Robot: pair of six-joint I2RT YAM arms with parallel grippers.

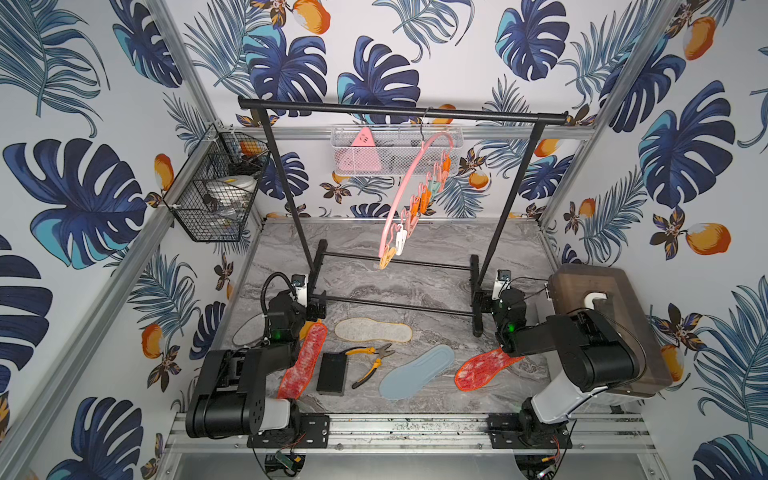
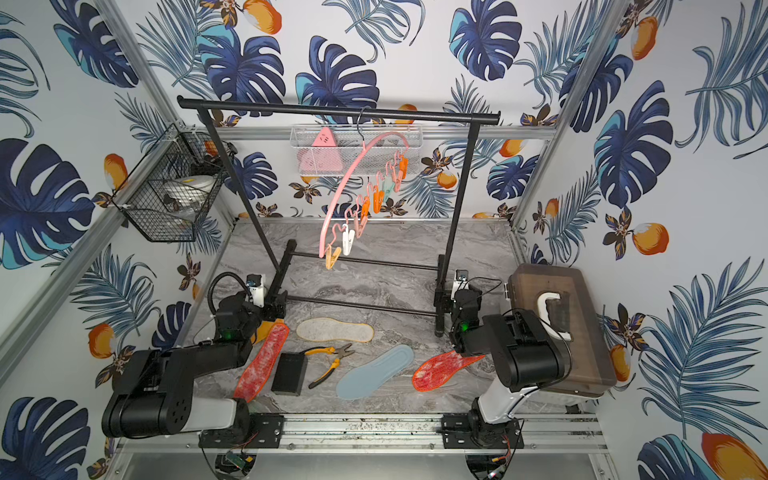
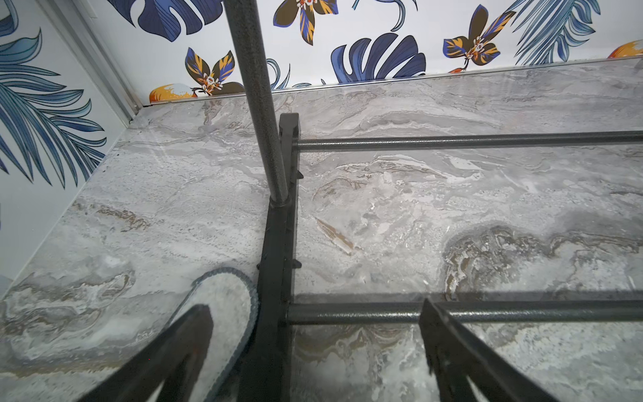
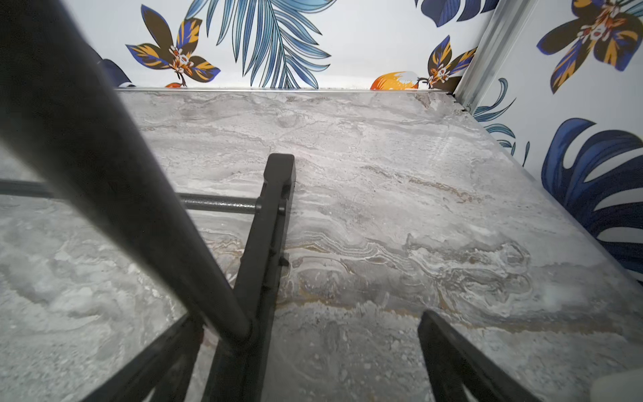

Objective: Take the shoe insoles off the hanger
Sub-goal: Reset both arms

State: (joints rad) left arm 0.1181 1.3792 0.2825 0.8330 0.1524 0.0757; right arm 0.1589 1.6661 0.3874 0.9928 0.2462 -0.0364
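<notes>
Four shoe insoles lie in plain sight on the marble surface (image 1: 415,286). The beige insole (image 1: 372,329) sits between the two grippers, slightly back toward the arm bases. The light blue insole (image 1: 415,371) lies farther back, nearer the right gripper (image 4: 309,318). One red-orange insole (image 1: 303,361) runs alongside the left arm behind the left gripper (image 3: 313,306). The other red-orange insole (image 1: 484,369) lies behind the right gripper, its narrow end under that arm. A grey-rimmed pad (image 3: 226,299), possibly a further insole, lies just beside the left gripper, against the foot of the black rack (image 1: 395,110). Both grippers sit low at the rack's feet, jaws wide apart and holding nothing. The pink hanger (image 1: 399,195) hangs from the rack's top bar, high above and beyond both grippers, with its pegs dangling loose.
</notes>
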